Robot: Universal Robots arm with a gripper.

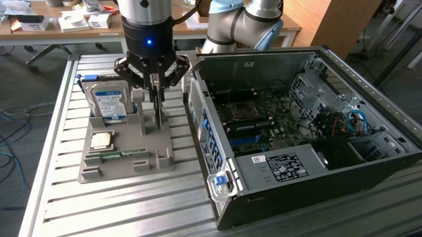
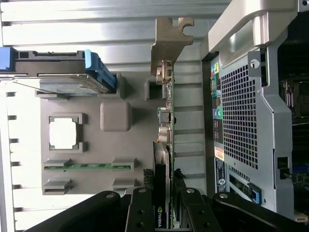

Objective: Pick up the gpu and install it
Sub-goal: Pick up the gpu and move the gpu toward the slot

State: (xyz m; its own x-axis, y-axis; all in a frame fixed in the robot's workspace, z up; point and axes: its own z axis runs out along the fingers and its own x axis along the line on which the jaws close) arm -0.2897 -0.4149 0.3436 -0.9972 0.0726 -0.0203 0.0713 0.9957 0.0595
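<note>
claw [image 1: 156, 94] [image 2: 165, 193] is clamped on the gpu [image 1: 157, 116] [image 2: 165, 145], one finger on each flat face, grip near the top edge of the card

gpu stands upright on edge, over the grey parts tray [image 1: 115, 170] [image 2: 140, 145], on the tray side nearest the pc case [image 1: 211, 128] [image 2: 241, 121]. Lower edge is down at the tray's slot posts, can't tell if it's seated or just clear of them. Silver bracket [image 2: 169, 41] sticks out past the tray end, over the desk [image 1: 132, 207] [image 2: 96, 29] slats

card is beside the case, not in it. Gap between card and the case's rear panel shows in the wrist view

also on the tray:
- hard drive [image 1: 108, 101] [image 2: 63, 79], blue-white label, leaning in its holder at the far end, on the exterior view's left of the gpu
- cpu [image 1: 101, 140] [image 2: 63, 133] flat in its square pocket
- green memory stick [image 1: 118, 154] [image 2: 87, 166] lying in its clips, near end of the tray

case lies on its side, panel off, motherboard [image 1: 264, 118] exposed, on the exterior view's right of the tray

arm comes down vertical over the tray, blue light on at the wrist
</note>
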